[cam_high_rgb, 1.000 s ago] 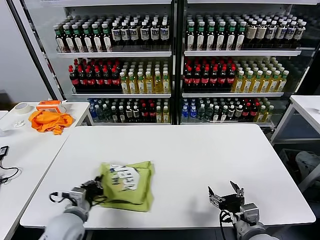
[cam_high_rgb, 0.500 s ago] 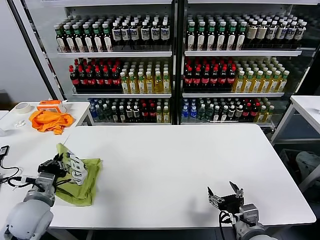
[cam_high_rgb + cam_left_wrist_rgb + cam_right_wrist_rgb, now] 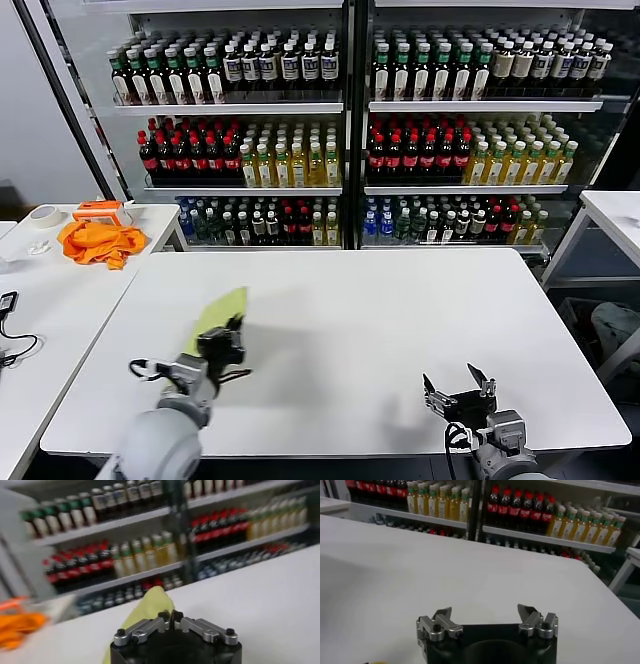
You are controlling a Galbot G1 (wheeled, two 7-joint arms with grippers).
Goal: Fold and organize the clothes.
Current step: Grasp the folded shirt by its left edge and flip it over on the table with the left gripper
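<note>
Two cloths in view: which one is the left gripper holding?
The lime-green T-shirt, pinched in the shut left gripper on the main table. The orange cloth lies untouched on the side table.

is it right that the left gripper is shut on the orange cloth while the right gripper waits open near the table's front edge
Not quite. The left gripper is shut on the lime T-shirt, as the head view and left wrist view show. The orange cloth lies untouched on the side table. The rest holds: the right gripper waits open near the front edge of the table.
</note>
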